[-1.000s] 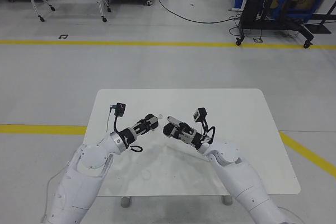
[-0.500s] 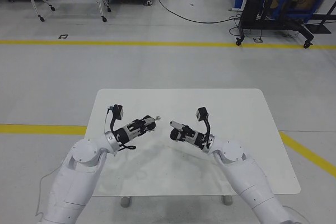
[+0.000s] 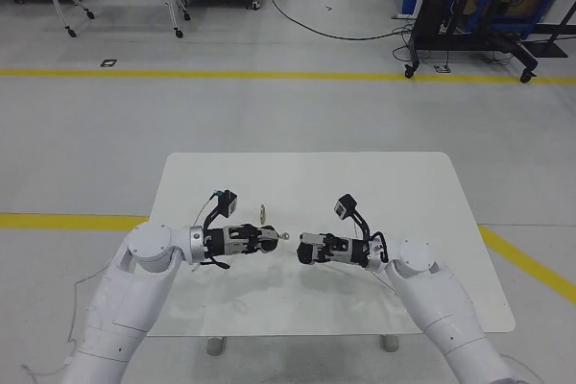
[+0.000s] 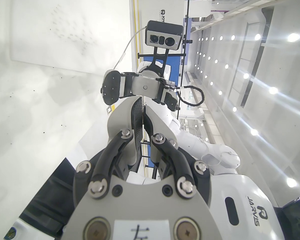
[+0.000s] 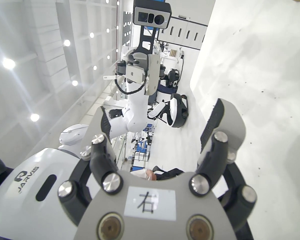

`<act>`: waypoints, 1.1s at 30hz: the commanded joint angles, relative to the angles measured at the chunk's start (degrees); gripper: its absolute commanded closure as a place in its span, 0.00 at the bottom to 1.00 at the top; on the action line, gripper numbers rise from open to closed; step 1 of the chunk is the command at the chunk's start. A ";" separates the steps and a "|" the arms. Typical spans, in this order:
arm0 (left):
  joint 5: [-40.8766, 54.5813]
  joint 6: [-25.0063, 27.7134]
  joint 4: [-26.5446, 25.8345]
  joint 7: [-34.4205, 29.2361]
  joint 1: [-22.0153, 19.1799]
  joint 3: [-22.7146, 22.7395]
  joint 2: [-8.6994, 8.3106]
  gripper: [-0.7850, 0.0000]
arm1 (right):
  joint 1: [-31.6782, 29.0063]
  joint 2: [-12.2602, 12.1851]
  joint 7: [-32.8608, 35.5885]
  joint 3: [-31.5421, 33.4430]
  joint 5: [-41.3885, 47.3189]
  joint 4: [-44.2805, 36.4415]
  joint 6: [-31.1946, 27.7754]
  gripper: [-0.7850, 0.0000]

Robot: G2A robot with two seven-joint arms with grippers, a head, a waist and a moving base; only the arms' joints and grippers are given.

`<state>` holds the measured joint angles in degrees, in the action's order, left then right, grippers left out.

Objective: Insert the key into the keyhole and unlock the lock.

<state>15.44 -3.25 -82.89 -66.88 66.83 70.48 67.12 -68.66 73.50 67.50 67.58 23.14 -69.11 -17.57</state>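
White worktop [image 3: 413, 182] is seen from above with both arms laid toward each other over its middle, their tips near but apart. The left end effector [image 3: 272, 237] is placed close to the worktop's centre, and the right end effector [image 3: 302, 252] is faced toward it from the other side. From above the fingers are too small to be judged, but they can be made out in the wrist views. In the left wrist view the left end effector [image 4: 142, 111] is clamped shut on a thin metal blade seen edge-on between the pads, taken to be the key [image 4: 142, 104]. From above, a small pale tip is seen jutting from that end effector toward the right arm. In the right wrist view the right end effector [image 5: 160, 121] is spread wide open, and its ribbed fingers [image 5: 215, 116] are held well apart above the worktop. The lock [image 3: 263, 211], a small brass padlock, is stood on the worktop just on the far side of the left end effector, touched by neither arm. Its steel shackle, too small to be told from above, is made out at the edge of the right wrist view.
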 commanded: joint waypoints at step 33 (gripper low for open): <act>-2.62 2.71 -1.41 2.01 -0.34 -3.95 -1.01 1.00 | 4.39 0.36 3.04 -4.84 6.02 6.18 -0.71 1.00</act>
<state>12.82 -0.61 -84.28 -64.87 66.51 66.57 66.14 -64.27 73.87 70.58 62.77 29.09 -62.93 -18.29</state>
